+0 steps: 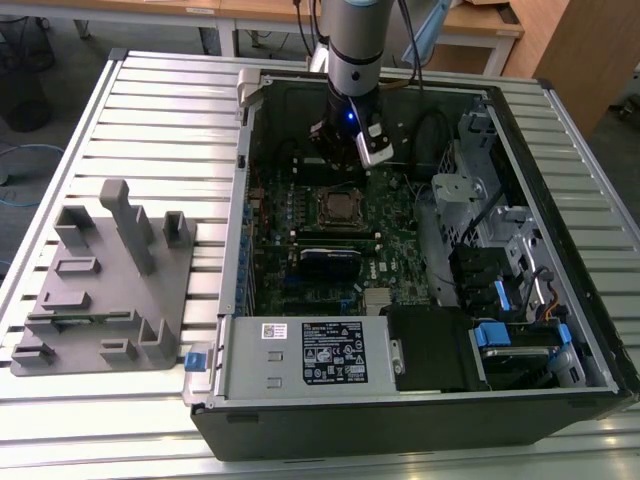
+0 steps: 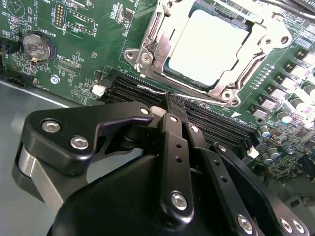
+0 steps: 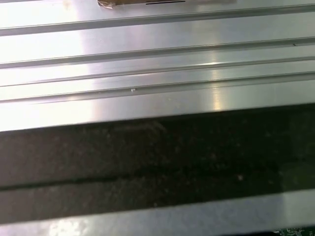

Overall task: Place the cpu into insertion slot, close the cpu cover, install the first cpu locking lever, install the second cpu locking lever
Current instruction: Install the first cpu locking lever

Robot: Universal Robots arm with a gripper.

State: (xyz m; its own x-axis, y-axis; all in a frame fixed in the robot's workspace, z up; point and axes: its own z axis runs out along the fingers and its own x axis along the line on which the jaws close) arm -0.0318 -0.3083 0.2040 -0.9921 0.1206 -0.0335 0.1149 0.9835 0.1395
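In the second wrist view the cpu (image 2: 206, 46) lies flat in the insertion slot (image 2: 172, 86), its silver-grey face showing through the window of the cpu cover (image 2: 158, 46), which is down over it. A thin wire locking lever (image 2: 150, 89) runs along the socket's near edge. My gripper (image 2: 172, 101) is shut, its black fingers (image 2: 170, 128) pressed together with the tips right at that lever; nothing shows between them. In the exterior view the gripper (image 1: 346, 165) hangs just behind the socket (image 1: 340, 207) inside the open computer case (image 1: 240, 300).
A grey moulded fixture (image 1: 100, 280) sits on the slatted table at the exterior view's left. Inside the case are a black card (image 1: 330, 262), a power supply (image 1: 310, 355) and a drive cage (image 1: 460, 200). Memory slots (image 2: 133, 83) and a coin battery (image 2: 37, 46) lie near the socket.
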